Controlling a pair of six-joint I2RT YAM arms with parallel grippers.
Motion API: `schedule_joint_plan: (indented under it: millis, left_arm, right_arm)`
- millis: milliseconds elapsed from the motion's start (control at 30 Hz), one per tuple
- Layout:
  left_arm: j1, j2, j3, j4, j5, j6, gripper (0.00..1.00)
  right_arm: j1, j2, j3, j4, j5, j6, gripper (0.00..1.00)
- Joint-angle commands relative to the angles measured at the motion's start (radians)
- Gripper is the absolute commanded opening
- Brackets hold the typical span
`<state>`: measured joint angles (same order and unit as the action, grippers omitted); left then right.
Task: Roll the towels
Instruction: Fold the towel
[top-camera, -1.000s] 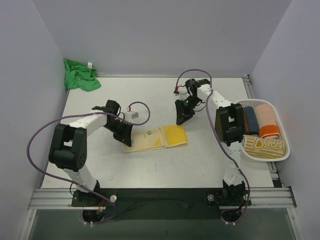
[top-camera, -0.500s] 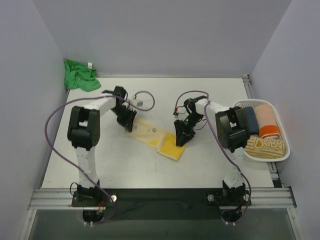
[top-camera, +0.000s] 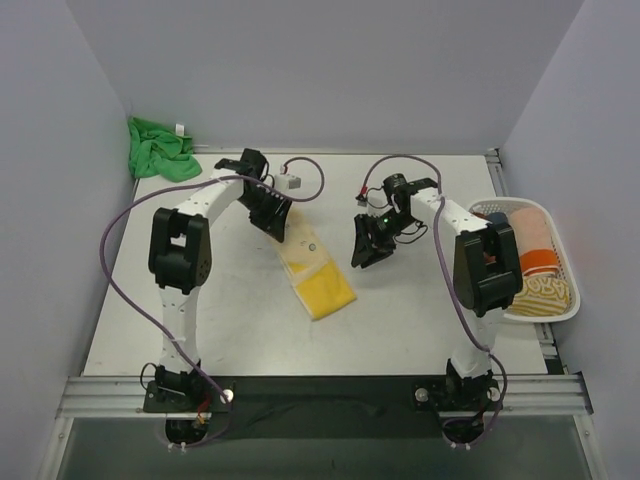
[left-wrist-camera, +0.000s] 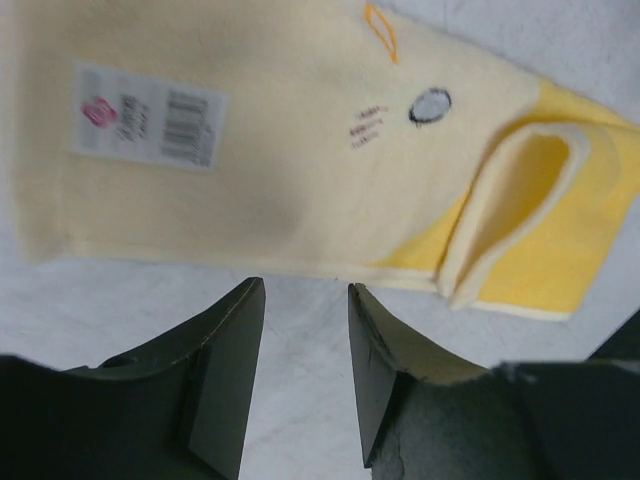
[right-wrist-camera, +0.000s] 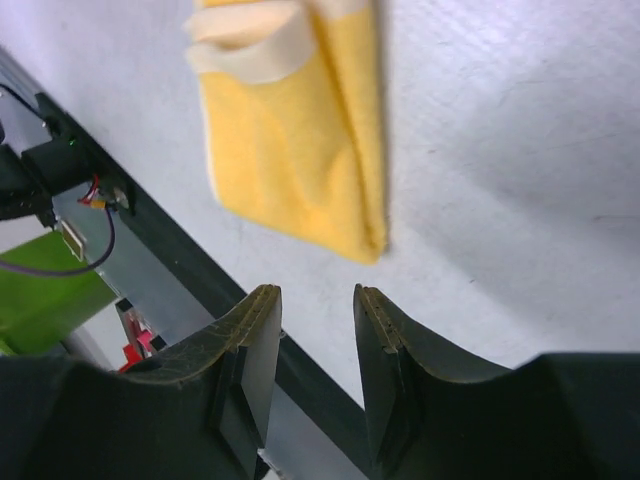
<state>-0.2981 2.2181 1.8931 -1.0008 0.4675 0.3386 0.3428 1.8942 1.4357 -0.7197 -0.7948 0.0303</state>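
Towel status: yellow towel (top-camera: 312, 268) lies flat on the table (top-camera: 420, 330), about mid-table, folded into a narrow strip. Long axis diagonal, far-left to near-right. Pale end with the printed label (left-wrist-camera: 150, 125) points to the far left; bright yellow end points near-right, toward the right arm's base. Left wrist view shows a loose fold where the pale layer doubles back over the bright part.

Left gripper (top-camera: 272, 215): over the far pale end, jaws apart, nothing between them, bare table showing in the gap.

Right gripper (top-camera: 368, 248): just beside the strip on its right, not touching, jaws apart and empty.

Green towel (top-camera: 160, 150): bunched in the far left corner, well apart from both arms, not rolled.

Basket (top-camera: 560, 312): at the right edge, rolled cloths inside.

Step, as judged: strip is laid out and no roll is started.

Next move, as judged: pinch one short end and turn it over onto the strip, then roll along the diagonal. The loose fold near the bright end probably needs flattening, or the roll may come out skewed
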Motion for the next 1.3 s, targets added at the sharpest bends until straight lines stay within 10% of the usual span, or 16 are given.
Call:
schedule_joint_plan:
  millis: [0, 333, 567, 1267]
  left_arm:
    - [0.01, -0.089, -0.119, 0.037, 0.106, -0.078, 0.49]
    - [-0.004, -0.081, -0.189, 0.145, 0.198, -0.161, 0.41]
    - [-0.006, -0.043, -0.144, 0.152, 0.194, -0.159, 0.39]
    - [-0.003, 0.072, -0.135, 0.145, 0.111, -0.173, 0.22]
  right_arm:
    - [0.022, 0.089, -0.024, 0.003, 0.008, 0.02, 0.35]
    - [0.077, 0.164, -0.132, 0.092, -0.038, 0.051, 0.28]
    - [0.143, 0.123, -0.242, 0.164, -0.07, 0.103, 0.01]
    - [0.099, -0.009, -0.325, 0.236, -0.11, 0.174, 0.11]
